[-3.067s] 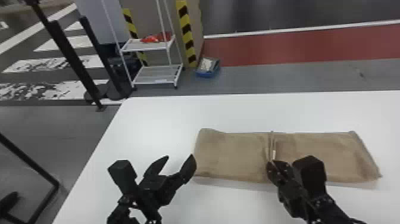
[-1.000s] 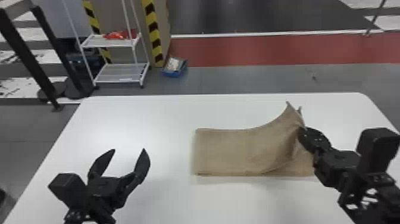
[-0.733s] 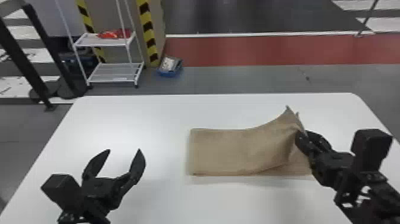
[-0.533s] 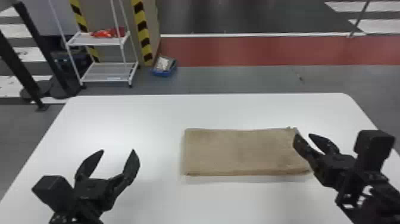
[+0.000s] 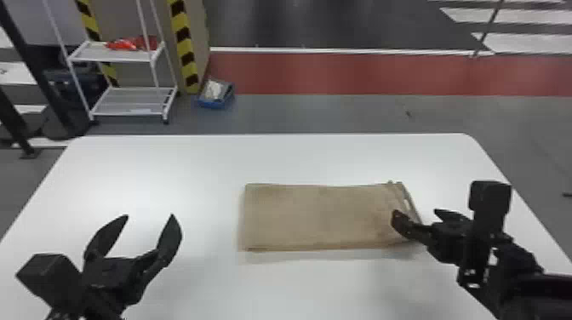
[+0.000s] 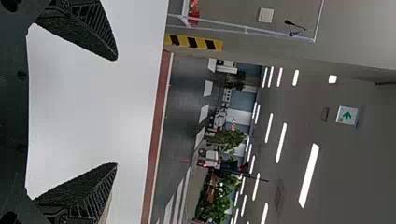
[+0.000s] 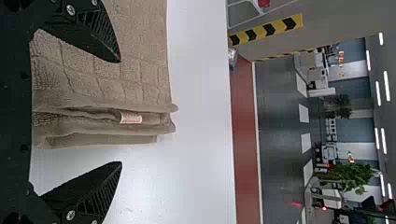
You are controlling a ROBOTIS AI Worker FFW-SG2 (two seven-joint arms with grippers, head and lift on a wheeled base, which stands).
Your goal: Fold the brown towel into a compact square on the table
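Smooth white tabletop (image 5: 170, 170) with rounded corners carries the folded, rectangular brown terry towel (image 5: 315, 217), right of centre. Its stacked layers could slip or unfold if the black two-fingered right gripper (image 5: 417, 213), spread open at their right end, snagged an edge. That gripper angles inward; the matching left gripper (image 5: 149, 216), also open, points toward the far edge, well apart from the cloth.

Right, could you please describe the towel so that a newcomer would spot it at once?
Find the white table. Right of its middle lies the brown towel, a flat folded oblong, its right end near the right gripper. What sets it apart from the black gripper is its soft-looking cloth and the pale label between the layers at that end.
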